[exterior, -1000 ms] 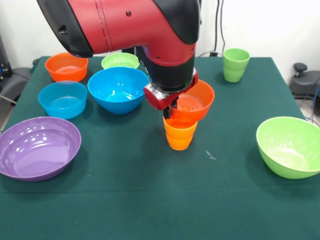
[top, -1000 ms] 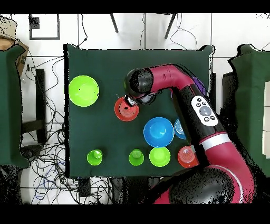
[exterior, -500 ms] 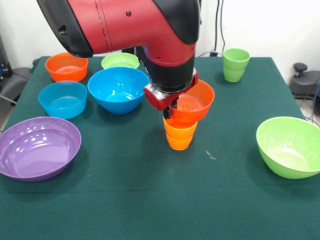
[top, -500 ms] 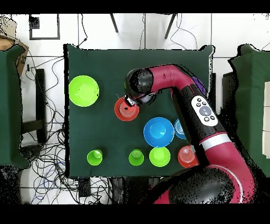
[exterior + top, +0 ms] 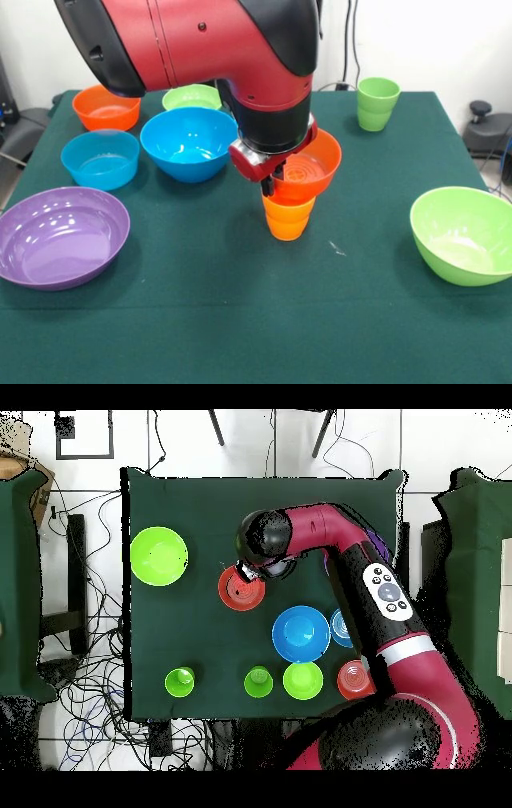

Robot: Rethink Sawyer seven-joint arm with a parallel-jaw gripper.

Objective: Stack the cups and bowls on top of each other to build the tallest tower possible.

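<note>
An orange cup (image 5: 288, 219) stands upright near the table's middle. An orange bowl (image 5: 310, 165) sits on top of it, tilted a little; from above this bowl (image 5: 240, 589) covers the cup. My gripper (image 5: 270, 179) is shut on the bowl's near-left rim, one finger inside and one outside. Around them stand a blue bowl (image 5: 190, 142), a light blue bowl (image 5: 100, 158), a second orange bowl (image 5: 106, 106), a small lime bowl (image 5: 192, 98), a purple bowl (image 5: 60, 236), a large lime bowl (image 5: 464, 234) and a green cup (image 5: 377, 102).
The overhead view shows a second green cup (image 5: 258, 682) between the first green cup (image 5: 180, 681) and the small lime bowl (image 5: 302, 680). My arm (image 5: 345, 554) covers most of the purple bowl there. Cables lie on the floor around the table (image 5: 200, 504).
The arm has barely moved, and the orange bowl sits about where it was on the cup.
</note>
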